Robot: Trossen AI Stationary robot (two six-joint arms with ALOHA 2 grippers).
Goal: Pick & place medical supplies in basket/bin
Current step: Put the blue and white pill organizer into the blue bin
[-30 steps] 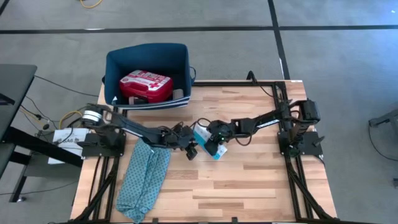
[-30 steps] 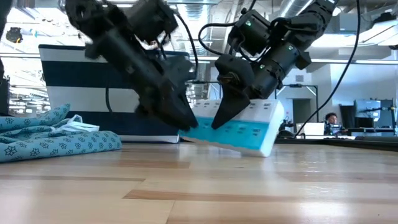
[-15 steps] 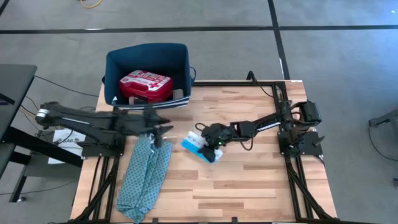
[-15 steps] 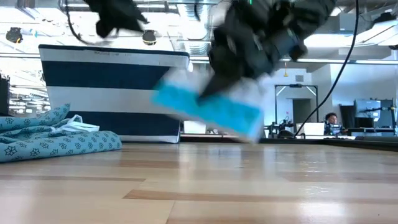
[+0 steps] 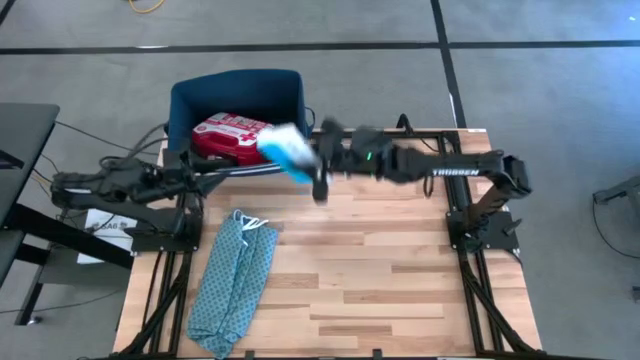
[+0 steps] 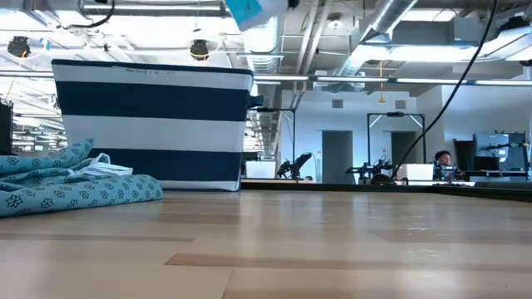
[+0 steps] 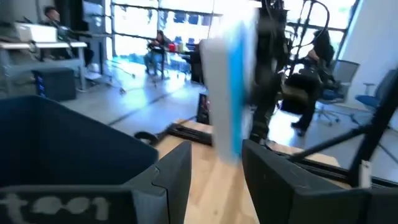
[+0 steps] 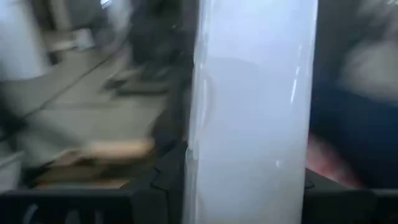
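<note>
The light blue pill strip box [image 5: 284, 149] hangs in the air at the near right corner of the dark navy bin [image 5: 180, 108], with my right gripper [image 5: 314, 163] shut on it. The low view shows only one corner of the box [image 6: 246, 8], at the top. A red first-aid case [image 5: 232, 136] lies inside the bin. My left gripper [image 7: 216, 182] stands open with nothing in it by the bin's near left corner, level and aimed at the box [image 7: 227, 87]. In the high view the left gripper [image 5: 188, 175] is well apart from the box. My right gripper pinches the box between its two fingers, one on each side [image 8: 200, 163] of it. The fingers [image 8: 166, 175] reach level from the table's right side. The box is lifted clear of the table, above the bin's rim; motion blur hides which end is held.
A teal patterned cloth [image 5: 234, 281] lies on the table's near left part, also seen as a crumpled heap of cloth [image 6: 73, 184] in the low view. The striped bin wall [image 6: 154, 124] stands at the far left. People sit in the room beyond the table.
My right gripper has lifted the box off the table's middle, rolled its wrist, and swung up toward the far left, to the bin. The box is now clear of the table. My left gripper has drawn back from the box toward the table's left edge and risen.
</note>
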